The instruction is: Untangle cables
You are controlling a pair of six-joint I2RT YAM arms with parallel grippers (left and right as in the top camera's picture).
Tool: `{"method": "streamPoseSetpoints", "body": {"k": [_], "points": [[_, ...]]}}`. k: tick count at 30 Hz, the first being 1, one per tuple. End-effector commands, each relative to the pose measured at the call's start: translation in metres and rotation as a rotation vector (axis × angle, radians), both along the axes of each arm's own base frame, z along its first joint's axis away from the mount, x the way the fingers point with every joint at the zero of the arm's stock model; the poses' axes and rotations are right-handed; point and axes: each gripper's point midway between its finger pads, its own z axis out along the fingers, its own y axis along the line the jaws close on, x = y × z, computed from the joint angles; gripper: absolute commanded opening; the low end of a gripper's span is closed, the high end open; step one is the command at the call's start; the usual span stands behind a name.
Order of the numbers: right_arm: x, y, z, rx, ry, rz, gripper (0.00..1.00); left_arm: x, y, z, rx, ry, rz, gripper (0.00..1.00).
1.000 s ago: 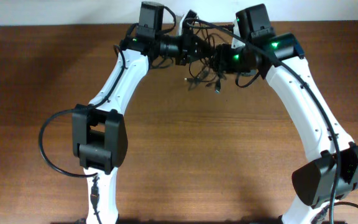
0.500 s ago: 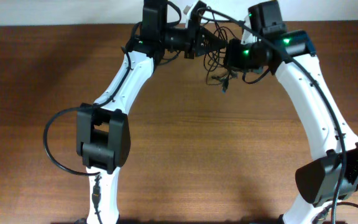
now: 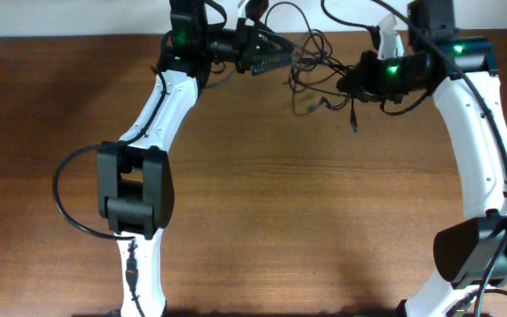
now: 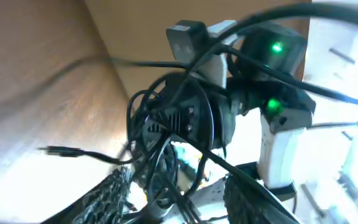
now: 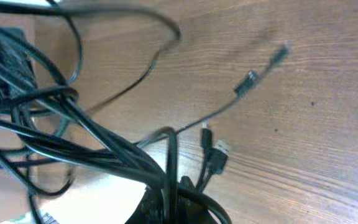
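Note:
The cables (image 3: 317, 62) are a loose black tangle stretched in the air between my two grippers, near the table's far edge. Two plug ends (image 3: 354, 123) dangle below it. My left gripper (image 3: 284, 55) points right into the tangle. In the left wrist view its fingers (image 4: 110, 196) stand apart, with cables (image 4: 166, 134) running between them, ungripped. My right gripper (image 3: 349, 81) faces it from the right. In the right wrist view several strands of the cables (image 5: 86, 140) converge into the shut right gripper (image 5: 178, 205), and plugs (image 5: 216, 155) hang beside it.
The brown wooden table (image 3: 253, 202) lies below, ending at a white wall behind the arms. A thick black arm cable (image 3: 60, 198) loops out at the left arm's elbow. The right arm's wrist with green lights (image 4: 272, 106) fills the left wrist view.
The right gripper shut on the cables and pulled right, stretching the tangle. The left gripper moved toward the far edge and opened.

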Motion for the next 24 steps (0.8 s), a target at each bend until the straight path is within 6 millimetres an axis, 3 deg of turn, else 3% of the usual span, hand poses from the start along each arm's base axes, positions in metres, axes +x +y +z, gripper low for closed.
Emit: {"method": "streamPoseSetpoints", "body": {"k": [1,2,9,12,14,15,17,19,21,22,23,24], "points": [[-0.008,-0.106,-0.048,-0.164,0.147,-0.196,0.04,0.037,0.113,0.042,-0.028,-0.391,0.228,0.15],[-0.012,-0.106,-0.048,-0.153,0.159,-0.183,0.04,0.037,0.115,0.042,-0.029,-0.412,0.231,0.05],[-0.032,-0.119,-0.053,-0.162,0.241,-0.19,0.04,0.047,0.128,0.037,-0.017,-0.392,0.289,0.0],[-0.039,-0.136,-0.055,-0.164,0.271,-0.228,0.04,0.064,0.142,0.018,0.023,-0.311,0.393,0.0],[-0.044,-0.149,-0.056,-0.161,0.282,-0.247,0.04,0.076,0.154,-0.01,0.103,-0.249,0.489,0.0],[-0.047,-0.156,-0.057,-0.172,0.29,-0.256,0.04,0.083,0.16,-0.034,0.19,-0.199,0.557,0.0],[-0.054,-0.182,-0.063,-0.261,0.332,-0.336,0.04,0.088,0.192,-0.108,0.545,-0.034,0.739,0.0],[-0.065,-0.216,-0.069,-0.383,0.391,-0.467,0.08,0.075,0.214,-0.146,0.771,0.017,0.773,0.0],[-0.074,-0.244,-0.07,-0.495,0.434,-0.597,0.18,0.066,0.221,-0.157,0.851,0.014,0.749,0.0],[-0.075,-0.246,-0.07,-0.504,0.437,-0.616,0.37,0.063,0.22,-0.159,0.859,0.007,0.734,0.0],[-0.073,-0.245,-0.07,-0.494,0.434,-0.615,0.47,0.062,0.22,-0.159,0.862,0.004,0.726,0.0],[-0.071,-0.238,-0.07,-0.462,0.429,-0.6,0.5,0.061,0.218,-0.159,0.86,0.004,0.72,0.0]]}}
